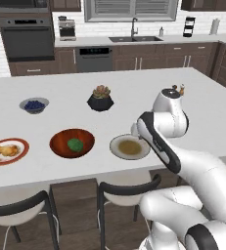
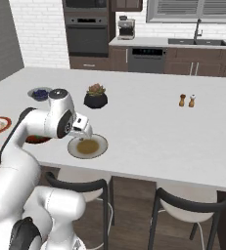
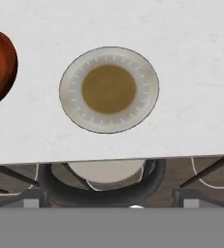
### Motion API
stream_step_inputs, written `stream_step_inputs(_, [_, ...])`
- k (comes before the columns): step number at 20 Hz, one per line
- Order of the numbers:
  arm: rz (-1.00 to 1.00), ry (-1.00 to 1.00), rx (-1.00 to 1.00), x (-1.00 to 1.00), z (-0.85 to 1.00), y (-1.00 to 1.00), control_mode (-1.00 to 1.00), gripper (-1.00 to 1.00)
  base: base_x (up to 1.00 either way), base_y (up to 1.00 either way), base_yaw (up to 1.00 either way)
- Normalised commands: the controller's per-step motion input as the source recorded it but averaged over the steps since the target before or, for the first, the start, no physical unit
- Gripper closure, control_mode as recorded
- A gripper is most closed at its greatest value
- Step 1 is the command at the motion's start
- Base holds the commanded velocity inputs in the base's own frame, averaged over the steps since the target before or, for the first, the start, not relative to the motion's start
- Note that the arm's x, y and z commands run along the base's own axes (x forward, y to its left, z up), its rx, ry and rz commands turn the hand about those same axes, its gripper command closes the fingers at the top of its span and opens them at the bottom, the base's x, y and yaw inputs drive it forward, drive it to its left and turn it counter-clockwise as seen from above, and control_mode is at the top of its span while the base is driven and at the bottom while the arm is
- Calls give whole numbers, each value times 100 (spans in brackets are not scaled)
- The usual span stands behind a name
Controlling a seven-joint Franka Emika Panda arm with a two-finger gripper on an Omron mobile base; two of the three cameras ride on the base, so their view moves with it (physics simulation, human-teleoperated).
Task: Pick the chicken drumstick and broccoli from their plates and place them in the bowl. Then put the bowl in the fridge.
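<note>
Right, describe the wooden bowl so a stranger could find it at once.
On the white island counter, look along the near edge above the stools. The bowl sits between the red-rimmed plate and the beige plate. It alone is glossy reddish-brown wood, with green broccoli inside.

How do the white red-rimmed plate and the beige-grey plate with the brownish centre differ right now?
The white plate with the red-orange rim carries the golden-orange chicken drumstick; the beige-grey plate with the brownish centre carries nothing. The red-rimmed one sits at the counter's left end, the beige one right of the reddish-brown wooden bowl, which already holds the green broccoli. Both are round, flat on the white counter, near its front edge.
</note>
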Motion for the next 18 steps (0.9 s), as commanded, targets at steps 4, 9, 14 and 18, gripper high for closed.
stream_step_inputs(4, [0,0,0,-14,22,-28,-100,-100,0,0,0])
stream_step_inputs(9, [0,0,0,-46,15,-22,-100,-100,0,0,0])
stream_step_inputs(14, [0,0,0,-16,1,0,100,-100,-70,15,0])
stream_step_inputs(18, [0,0,0,0,0,0,100,-100,-70,99,0])
